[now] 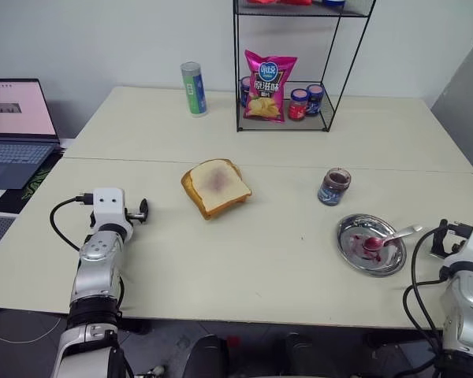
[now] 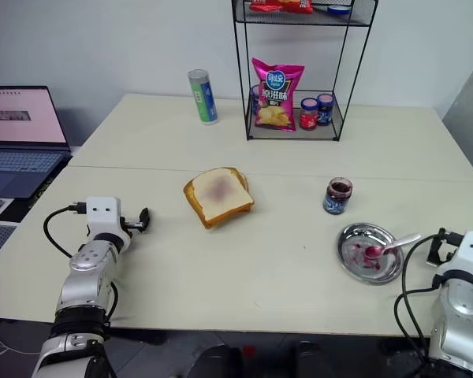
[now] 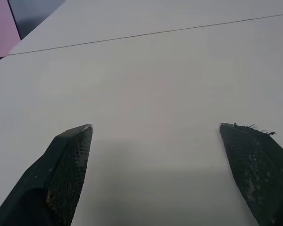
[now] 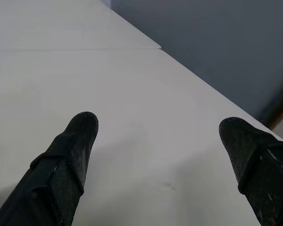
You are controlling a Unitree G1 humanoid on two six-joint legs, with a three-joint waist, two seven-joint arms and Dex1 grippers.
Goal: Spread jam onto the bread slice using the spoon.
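The bread slice [image 1: 216, 187] is lying flat near the middle of the desk [image 1: 244, 260], its pale face showing a faint purple-red stain, and it seems to be resting on top of another browner slice whose crust is peeking out along its near-left edge. Off to the right, the spoon [image 1: 386, 239] is sitting in a small round metal dish [image 1: 370, 245], its bowl coated in jam [image 1: 370, 244] and its handle sticking out over the rim toward the right hand. Red smears are glistening across the dish floor. An open jam jar [image 1: 333, 186] is standing just behind the dish, between it and the bread but well apart from both.

The left hand [image 3: 155, 134] is hovering low over bare desk at the left side, fingers spread wide and holding nothing. The right hand [image 4: 158, 123] is hanging near the desk's right edge, just beside the dish, its fingers likewise spread apart and empty.

Farther back, a black wire rack [image 1: 288, 87] is holding a pink crisp bag [image 1: 268, 87] and several small jars [image 1: 306, 102], and a green-labelled can [image 1: 193, 89] is standing upright to the rack's left. A laptop [image 1: 16, 130] is sitting open off the desk's left end. Nothing is lying in the open stretch between the dish and the bread.
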